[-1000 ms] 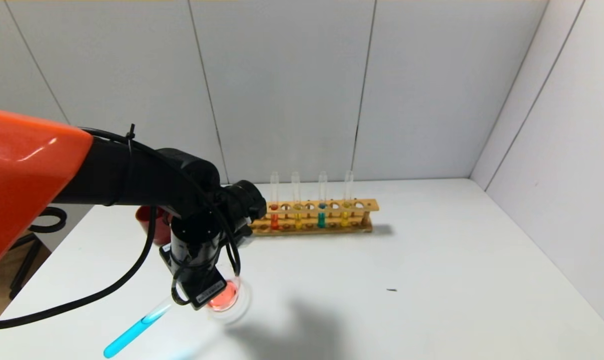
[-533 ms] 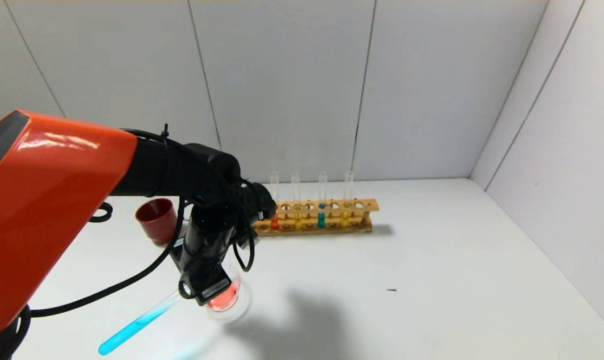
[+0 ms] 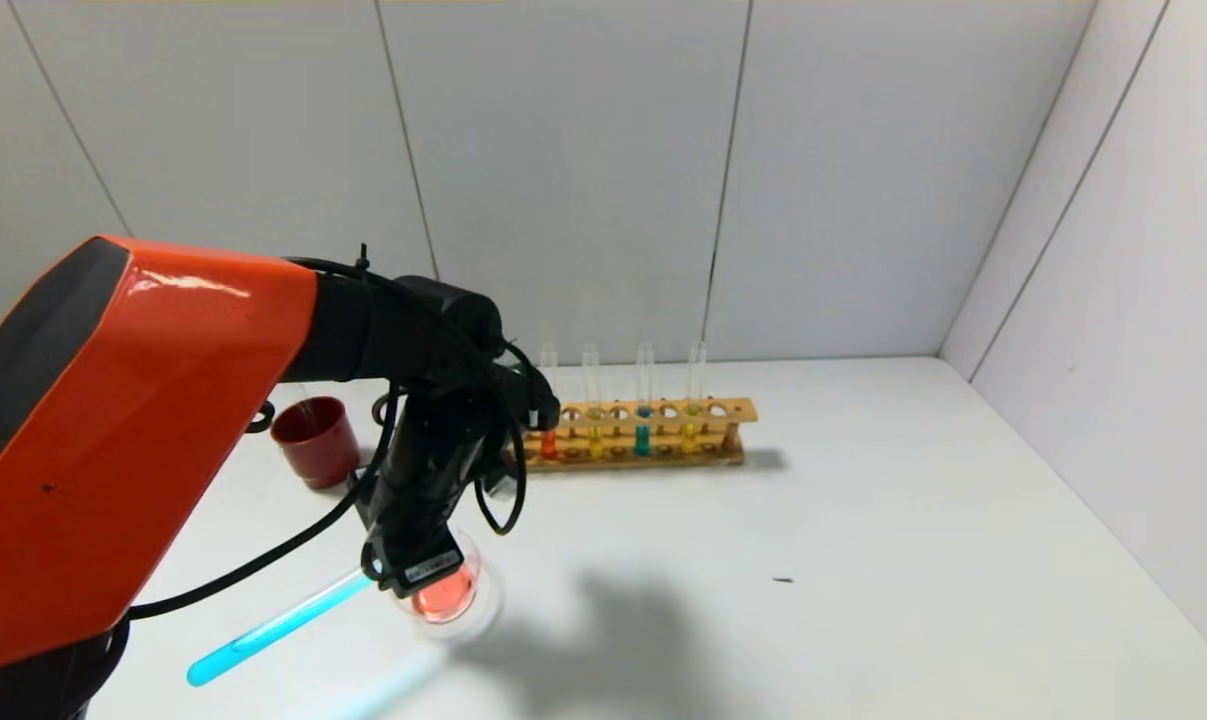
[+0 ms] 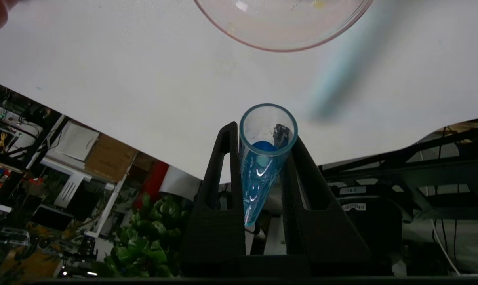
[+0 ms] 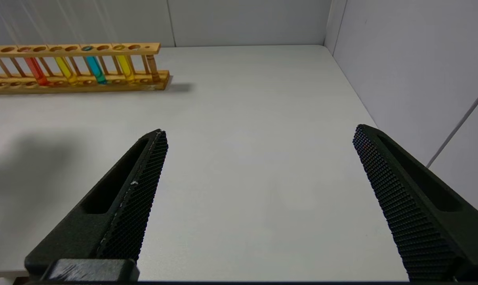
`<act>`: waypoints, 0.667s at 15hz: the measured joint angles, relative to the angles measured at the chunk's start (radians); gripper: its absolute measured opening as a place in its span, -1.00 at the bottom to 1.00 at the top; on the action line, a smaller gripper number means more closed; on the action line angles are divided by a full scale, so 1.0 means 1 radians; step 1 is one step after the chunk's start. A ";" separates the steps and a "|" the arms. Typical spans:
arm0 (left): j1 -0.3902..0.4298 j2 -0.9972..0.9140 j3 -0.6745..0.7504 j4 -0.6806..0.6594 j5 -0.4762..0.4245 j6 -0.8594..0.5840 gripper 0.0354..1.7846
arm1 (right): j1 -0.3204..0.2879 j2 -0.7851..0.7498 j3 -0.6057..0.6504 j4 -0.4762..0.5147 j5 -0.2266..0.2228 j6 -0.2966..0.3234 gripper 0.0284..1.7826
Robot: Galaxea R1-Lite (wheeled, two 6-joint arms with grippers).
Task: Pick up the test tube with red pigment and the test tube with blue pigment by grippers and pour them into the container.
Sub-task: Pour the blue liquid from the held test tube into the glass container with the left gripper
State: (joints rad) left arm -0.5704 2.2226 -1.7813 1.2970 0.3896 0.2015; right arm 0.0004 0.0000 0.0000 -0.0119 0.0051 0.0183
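The left gripper (image 3: 415, 566), black with a white label, on a black arm with an orange shell, is clenched on a slim clear glass test tube with blue pigment (image 3: 275, 628). The tube is tilted: its closed round end points down toward the near left, and its open mouth (image 4: 268, 126) lies near the rim of the round clear glass container (image 3: 453, 596). Blue liquid fills the lower part of the tube. The container rests on the white table (image 3: 863, 560) and holds orange-red liquid.

The right gripper (image 5: 258, 198) is released, fingers wide apart, above the table's right side.

At the far side stands a wooden rack (image 3: 635, 432) holding a test tube with red pigment (image 3: 549, 440), yellow-liquid tubes (image 3: 594, 440) and a teal tube (image 3: 643, 436). An opaque dark red cup (image 3: 313, 440) stands left of the rack.
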 joint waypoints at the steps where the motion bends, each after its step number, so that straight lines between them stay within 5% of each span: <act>1: 0.001 0.011 -0.041 0.047 0.000 0.000 -0.68 | 0.000 0.000 0.000 0.000 0.000 0.000 0.92; 10: 0.023 0.094 -0.195 0.189 0.013 0.064 -0.68 | 0.000 0.000 0.000 0.000 0.000 0.000 0.92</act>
State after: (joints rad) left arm -0.5470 2.3168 -1.9766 1.4855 0.4026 0.2651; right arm 0.0000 0.0000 0.0000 -0.0115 0.0047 0.0183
